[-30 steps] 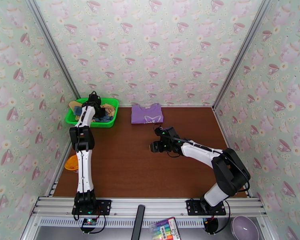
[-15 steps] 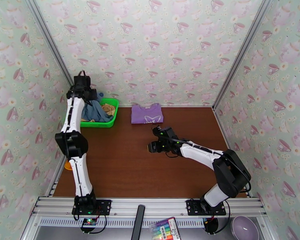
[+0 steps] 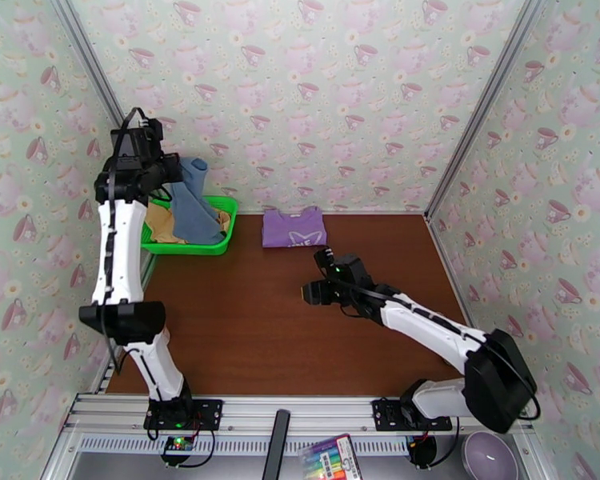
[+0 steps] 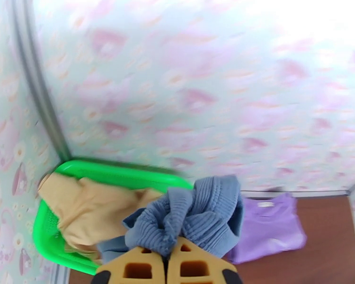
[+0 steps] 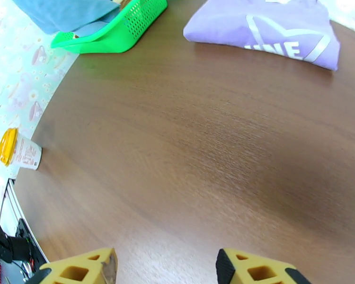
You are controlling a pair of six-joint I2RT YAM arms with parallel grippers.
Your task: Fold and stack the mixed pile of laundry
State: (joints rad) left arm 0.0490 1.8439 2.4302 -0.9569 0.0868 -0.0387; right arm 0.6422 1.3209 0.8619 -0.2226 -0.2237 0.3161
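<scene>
**Slate-blue shirt held above the basket**

The slate-blue shirt [image 4: 196, 218] was gripped by the left end effector [image 4: 166, 261]. Its jaws were closed tight on a bunched fold, and the shirt was held high over the green basket [image 3: 190, 247] at the far left corner of the worktop [image 3: 260, 338]. The shirt's lower end appeared to hang down into the basket, where the tan-yellow garment [image 4: 90, 209] lay. The purple T-shirt [image 3: 294, 228] lay folded flat at the far edge of the worktop, just beside the basket. The right end effector [image 5: 165, 266] was held low over bare worktop, jaws apart, with nothing between them.

The step in hand was judged to be carrying the shirt out for folding. The hem should be raised free of the rim first, so that neither basket nor tan-yellow garment is dragged. The shirt is best laid in the open middle, where a second corner could be taken by the right end effector.
</scene>
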